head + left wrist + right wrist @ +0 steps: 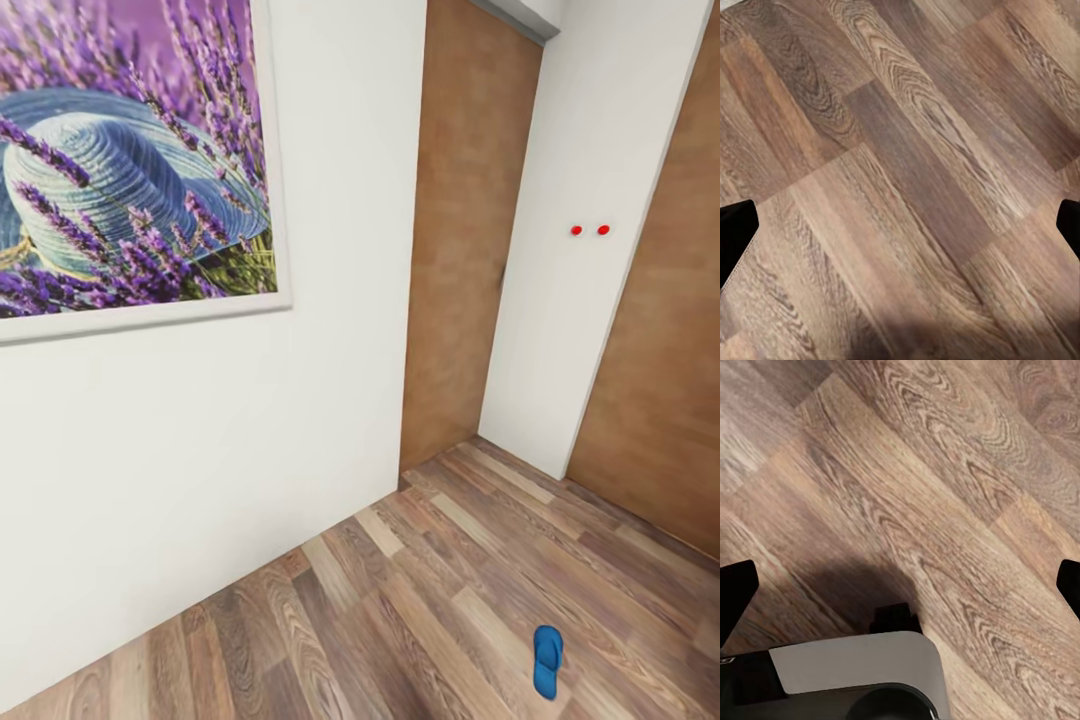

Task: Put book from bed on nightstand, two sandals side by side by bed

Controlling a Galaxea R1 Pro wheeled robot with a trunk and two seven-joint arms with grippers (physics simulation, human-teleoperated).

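One blue sandal lies flat on the wood-plank floor, low in the head view and to the robot's right, well clear of the white wall that carries a large lavender-and-hat picture. It lies lengthwise, roughly pointing away from the robot. Two small red dots sit on a white pillar beyond, with brown panels on either side.

Handling, as a judgement: thin, flat, probably light and somewhat flexible (foam-like, by the look of it). Lying flush on the planks, it offers little edge to take. Pinching across the narrow width near the middle, or catching the strap if one stands proud, looks most workable. The strap detail is too small to make out here.

Left gripper: dark fingertips at the two sides of the left wrist view, set wide apart, bare planks between them. The jaws stand spread with nothing held.

Right gripper: same picture, dark fingertips far apart, jaws spread over bare floor, with part of the robot's grey body showing beneath.

Neither wrist view catches any blue, so I judge the sandal to be well apart from both jaws; the right arm looks the nearer side.
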